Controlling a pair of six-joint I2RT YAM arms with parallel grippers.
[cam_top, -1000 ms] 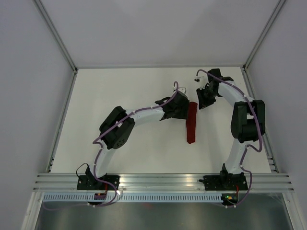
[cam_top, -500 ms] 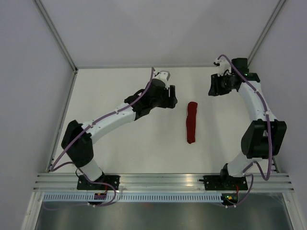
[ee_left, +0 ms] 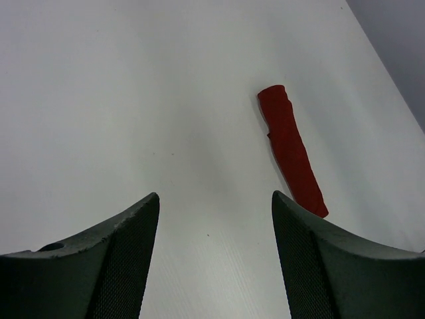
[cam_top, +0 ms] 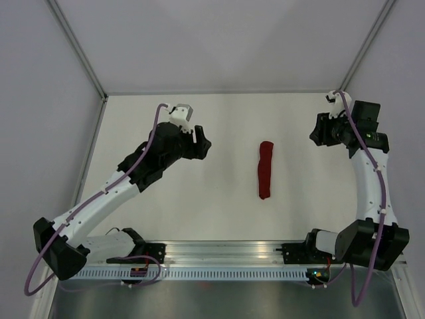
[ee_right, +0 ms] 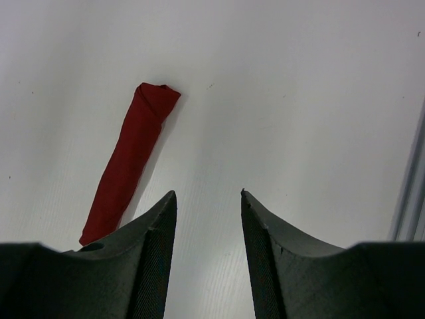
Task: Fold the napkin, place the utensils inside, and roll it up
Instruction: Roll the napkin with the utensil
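The dark red napkin (cam_top: 265, 169) lies rolled into a narrow tube on the white table, lengthwise from far to near, right of the middle. No utensils show; whatever is inside the roll is hidden. My left gripper (cam_top: 202, 143) hovers well to the left of the roll, open and empty. In the left wrist view the napkin (ee_left: 291, 148) lies ahead and to the right of the left gripper (ee_left: 215, 198). My right gripper (cam_top: 316, 133) is raised to the right of the roll, open with nothing between its jaws. The right wrist view has the napkin (ee_right: 128, 161) to the left of the right gripper (ee_right: 208, 193).
The white table (cam_top: 199, 199) is bounded by grey walls and a metal frame rail (cam_top: 226, 251) along its near edge. A frame post (ee_right: 410, 193) runs along the right edge of the right wrist view.
Both arms have drawn back from the rolled napkin, the left one leftward and the right one rightward. Both grippers have opened wider. The napkin roll has stayed in place.
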